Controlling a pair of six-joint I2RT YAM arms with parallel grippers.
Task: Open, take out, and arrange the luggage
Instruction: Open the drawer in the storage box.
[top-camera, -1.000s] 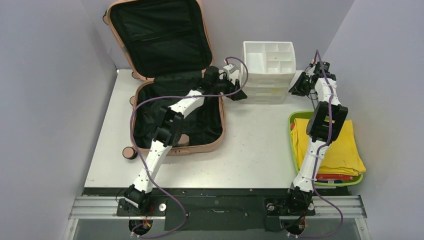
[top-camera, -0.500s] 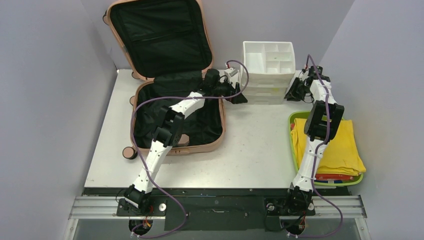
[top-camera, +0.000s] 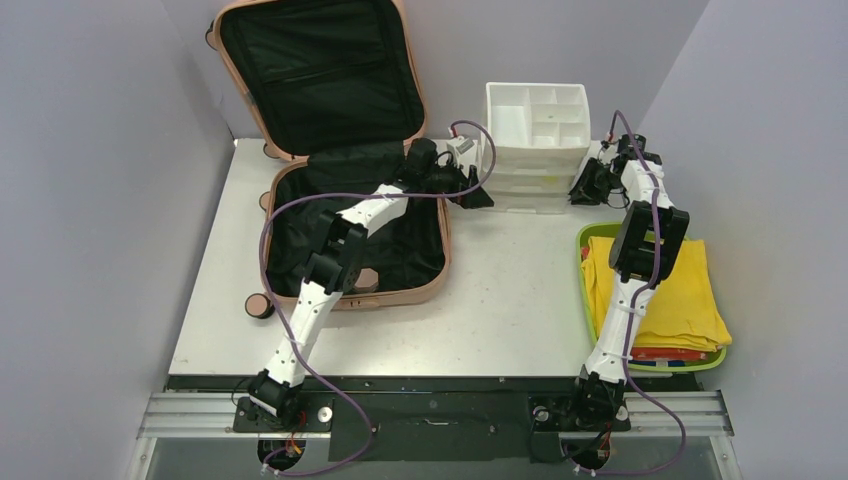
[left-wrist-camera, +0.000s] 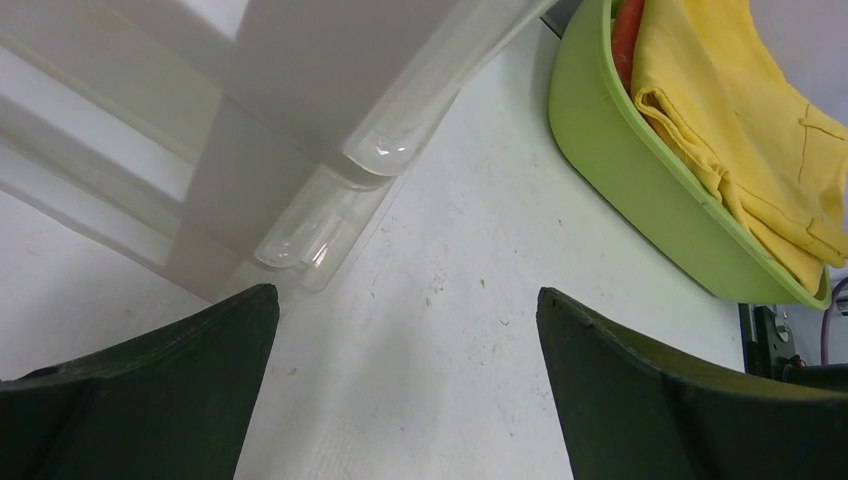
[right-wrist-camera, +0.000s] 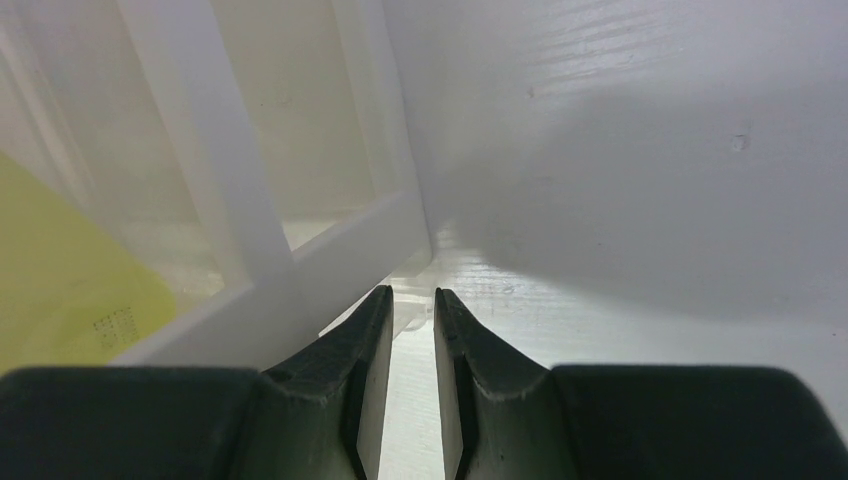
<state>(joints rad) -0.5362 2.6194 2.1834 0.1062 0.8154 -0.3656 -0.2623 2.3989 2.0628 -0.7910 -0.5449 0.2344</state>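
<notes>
Jaws of the left gripper (left-wrist-camera: 405, 300) are spread wide at the white drawer organizer's (top-camera: 535, 130) front left corner. Those of the right gripper (right-wrist-camera: 410, 295) are drawn nearly together at its right side; whether anything is pinched cannot be told. The luggage (top-camera: 400, 297) is laid open left of the organizer.

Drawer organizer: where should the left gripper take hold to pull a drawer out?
Probably a clear curved pull on the front of the drawer organizer. It juts out as a thin lip, so bring the open left gripper straight in from the front, with one finger above the lip and one below.
</notes>
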